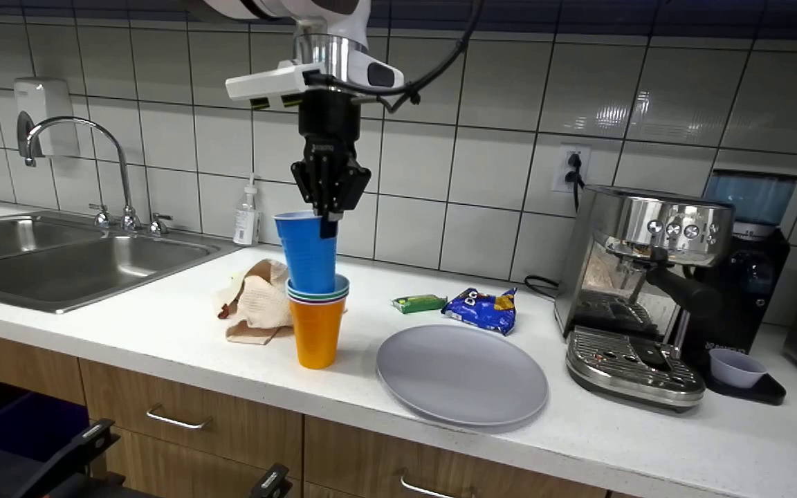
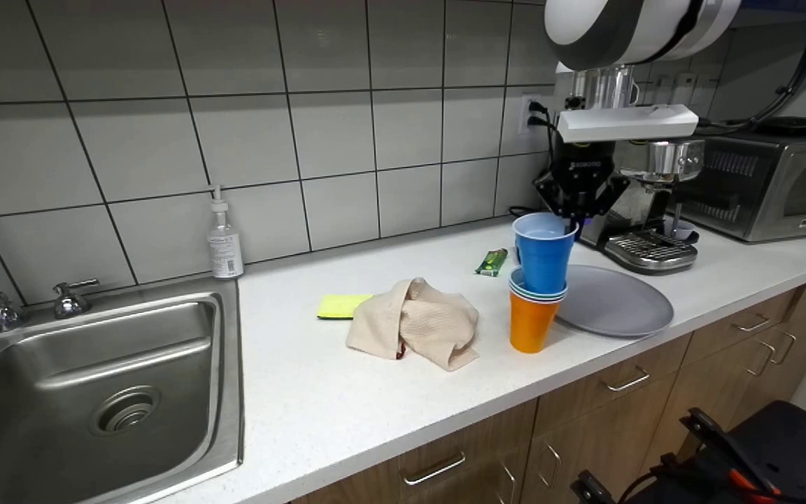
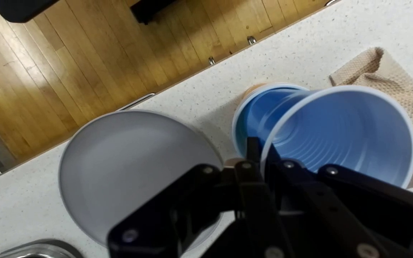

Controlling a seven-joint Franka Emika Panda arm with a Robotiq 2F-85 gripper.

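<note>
The upper cup (image 1: 308, 252) is straddled at its rim by the gripper (image 1: 325, 218) and set partly inside a cup stack (image 1: 317, 333). In an exterior view, a cloth (image 1: 263, 304) is laid to the stack's left, a plate (image 1: 464, 377) to its right; behind the plate a bag (image 1: 481, 310) is placed, with a coffee machine (image 1: 616, 297) to the right and a sink (image 1: 156, 257) far left

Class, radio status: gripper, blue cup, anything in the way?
Gripper pinching blue cup by rim. Lower end inside cup stack. Cloth, plate beside stack, seemingly not blocking.
</note>
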